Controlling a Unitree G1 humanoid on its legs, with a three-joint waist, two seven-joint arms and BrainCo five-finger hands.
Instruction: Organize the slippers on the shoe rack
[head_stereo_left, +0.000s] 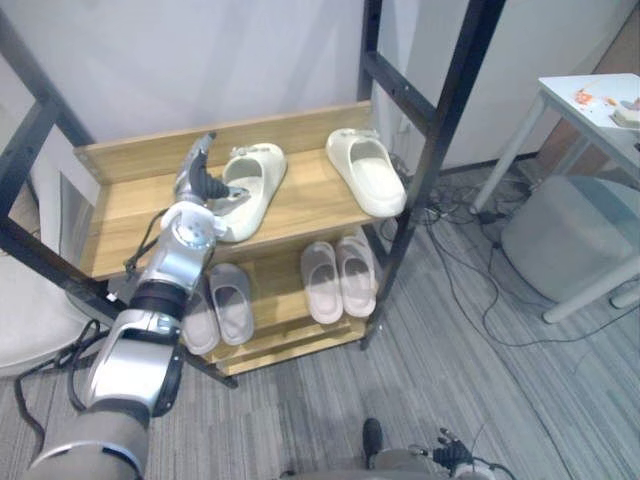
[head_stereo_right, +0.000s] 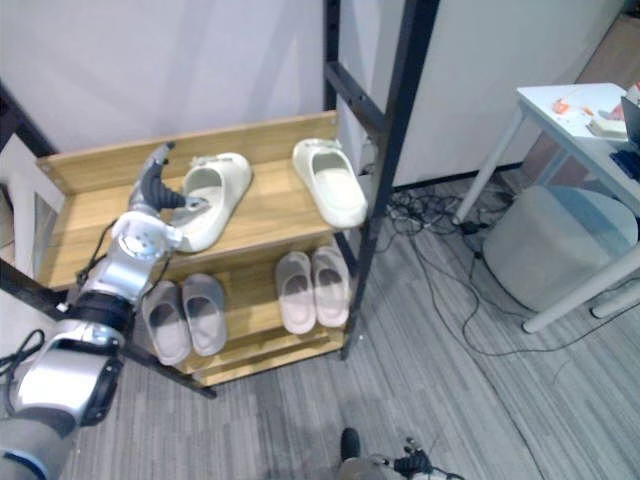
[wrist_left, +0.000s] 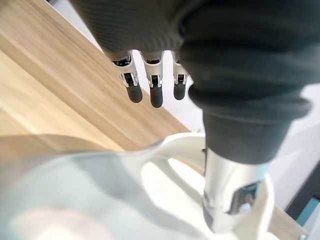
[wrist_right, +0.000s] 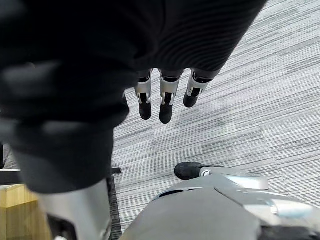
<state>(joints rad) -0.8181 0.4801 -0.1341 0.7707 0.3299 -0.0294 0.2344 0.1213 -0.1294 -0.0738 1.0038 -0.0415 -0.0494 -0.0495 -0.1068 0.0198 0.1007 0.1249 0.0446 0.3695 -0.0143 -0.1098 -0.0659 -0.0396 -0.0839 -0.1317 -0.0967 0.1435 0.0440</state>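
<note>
touching cream slipper (head_stereo_left: 262, 175), left hand (head_stereo_left: 203, 186) thumb; wrist view: fingers (wrist_left: 156, 95) straight

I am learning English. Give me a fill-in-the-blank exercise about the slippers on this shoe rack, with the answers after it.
The left cream slipper and the right cream slipper lie on the ___ shelf of the shoe rack. The grey pair and the pinkish pair stand on the ___ shelf. The robot's ___ hand is at the left cream slipper.
Answers: top, bottom, left.
</note>
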